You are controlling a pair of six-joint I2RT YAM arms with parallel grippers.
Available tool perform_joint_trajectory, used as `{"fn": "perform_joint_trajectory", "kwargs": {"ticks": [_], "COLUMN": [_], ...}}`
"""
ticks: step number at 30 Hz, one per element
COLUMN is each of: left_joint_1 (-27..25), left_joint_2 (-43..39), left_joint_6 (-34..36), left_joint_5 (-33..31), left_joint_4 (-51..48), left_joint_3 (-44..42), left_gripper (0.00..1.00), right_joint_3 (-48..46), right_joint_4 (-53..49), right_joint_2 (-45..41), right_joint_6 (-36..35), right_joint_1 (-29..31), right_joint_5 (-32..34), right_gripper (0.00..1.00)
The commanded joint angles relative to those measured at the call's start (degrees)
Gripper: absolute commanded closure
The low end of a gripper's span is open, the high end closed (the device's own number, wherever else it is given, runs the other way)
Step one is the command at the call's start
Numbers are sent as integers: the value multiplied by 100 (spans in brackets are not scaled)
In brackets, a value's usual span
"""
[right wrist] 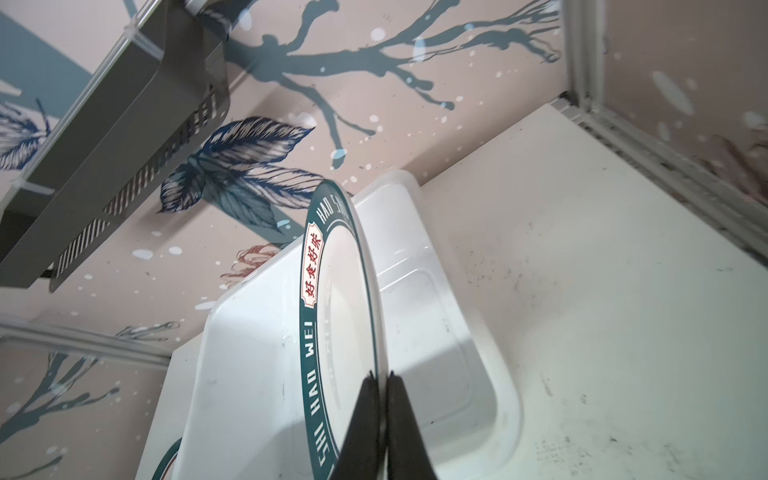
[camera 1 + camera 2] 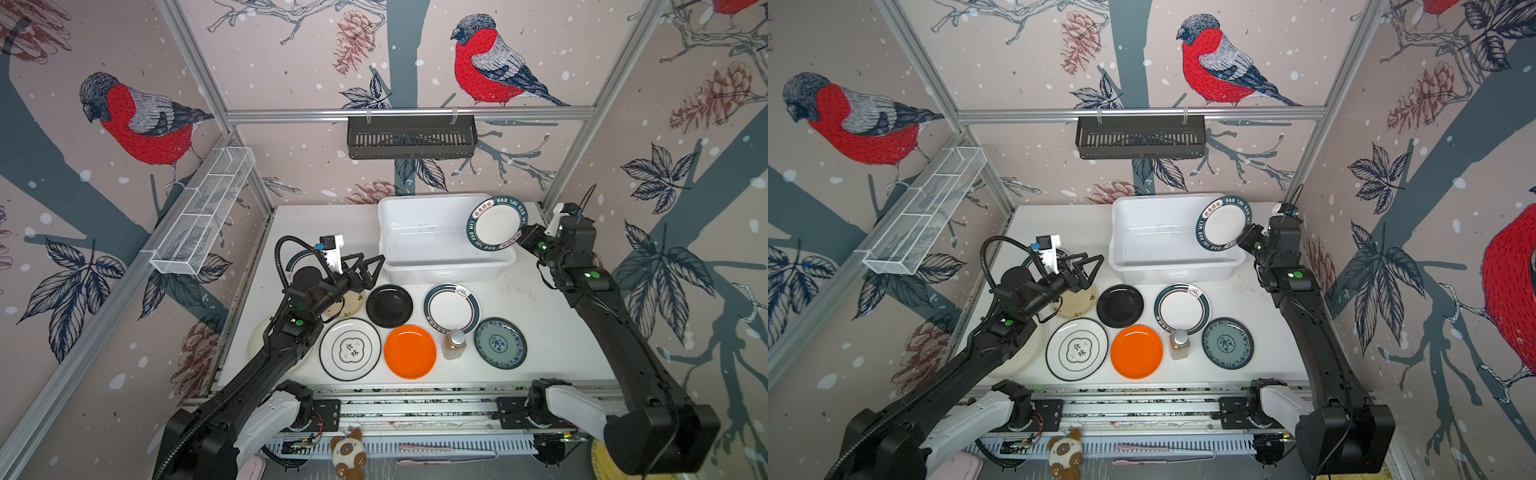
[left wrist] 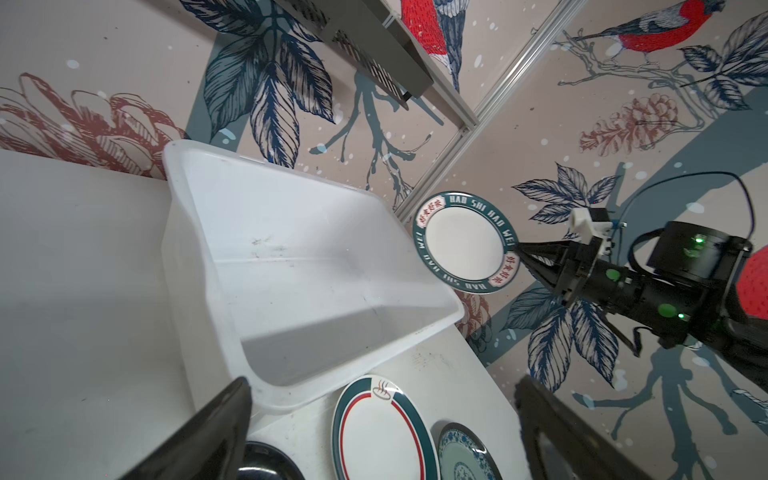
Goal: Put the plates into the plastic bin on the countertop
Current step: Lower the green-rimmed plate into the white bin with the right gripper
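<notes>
Right tool (image 2: 520, 233) clamped on the rim of the lettered plate (image 2: 496, 224), fingers (image 1: 365, 399) pinching its edge. Plate held up in the air, near vertical, over the right end of the white bin (image 2: 449, 272), apart from it. Bin sits at the back of the tabletop (image 2: 561, 332). Left tool (image 2: 371, 261) jaws wide apart, gripping nothing, hovering near the bin's front left corner. On the tabletop in front of the bin: black plate (image 2: 389, 306), teal-ringed plate (image 2: 451, 308), orange plate (image 2: 409, 351), patterned plate (image 2: 500, 343), emblem plate (image 2: 350, 349), cream plate (image 2: 354, 302) partly under the left arm. Amber bottle (image 2: 454, 343) between orange and patterned plates
</notes>
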Motion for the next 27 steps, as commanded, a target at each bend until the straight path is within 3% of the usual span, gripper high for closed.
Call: {"fn": "perform_joint_trajectory", "kwargs": {"ticks": [1,10,27], "left_joint_1": [-15,-12,-11], "left_joint_2": [102,76,-31], "left_joint_6": [-248,-288,-169], "left_joint_5": [473,445,395], "left_joint_4": [401,163,-988], "left_joint_3": [66,126,506], "left_gripper": [2,2,2], "right_joint_3": [209,1090,2274], "right_joint_4": [662,482,252], "right_joint_2": [306,1878,3808], "right_joint_6": [-139,-464,-568], "right_joint_1": [301,991,1504], "right_joint_5": [-4,5,-539], "right_gripper": [100,100,100]}}
